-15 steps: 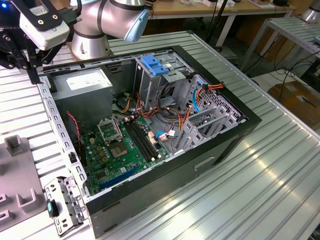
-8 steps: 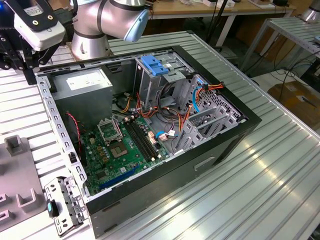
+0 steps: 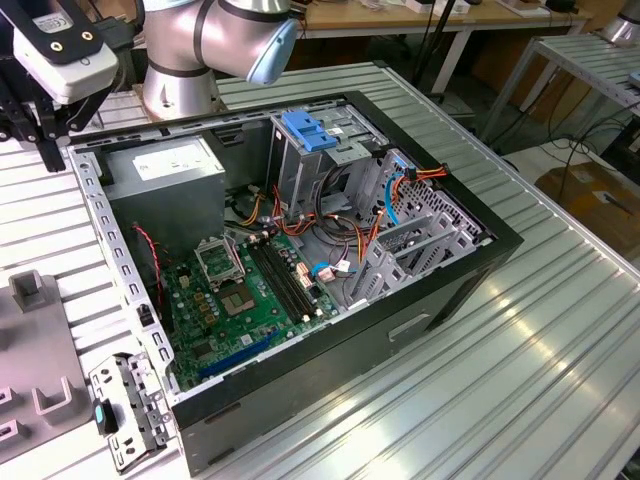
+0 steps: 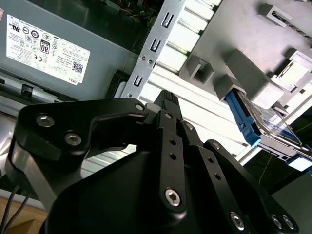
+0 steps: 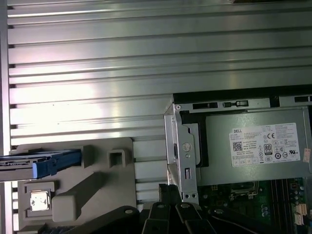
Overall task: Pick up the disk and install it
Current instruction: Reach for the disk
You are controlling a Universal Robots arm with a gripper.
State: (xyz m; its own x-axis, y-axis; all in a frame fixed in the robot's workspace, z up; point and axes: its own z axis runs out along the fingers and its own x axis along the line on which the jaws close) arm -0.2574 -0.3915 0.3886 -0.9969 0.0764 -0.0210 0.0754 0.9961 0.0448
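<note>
1. The gripper [image 3: 42, 140] hangs at the top of the exterior view's left, beneath a white camera mount [image 3: 62, 48]. In both wrist views its black fingers meet at one narrow tip [image 4: 168, 100] [image 5: 168, 191]; they are together and hold nothing.
2. In the first wrist view that tip sits over the perforated metal edge rail [image 5: 187, 161] of the computer case, beside the corner of the power supply [image 5: 253, 146].
3. The disk [image 5: 44, 163] rests in a grey fixture [image 5: 97, 190] on the ribbed aluminium table [image 5: 146, 58], apart from the gripper and outside the case. It is seen edge-on there, with the blue carrier end toward the fixture's blocks.
4. The second wrist view shows the disk [image 4: 258, 124] from another angle, its blue rail wedged against a grey block [image 4: 243, 73], with the drive's shiny face exposed.
5. The exterior view gives the case interior: motherboard [image 3: 240, 300], power supply [image 3: 165, 170], a metal drive cage topped by a blue latch [image 3: 310, 130], and orange and blue cables [image 3: 400, 185].
</note>
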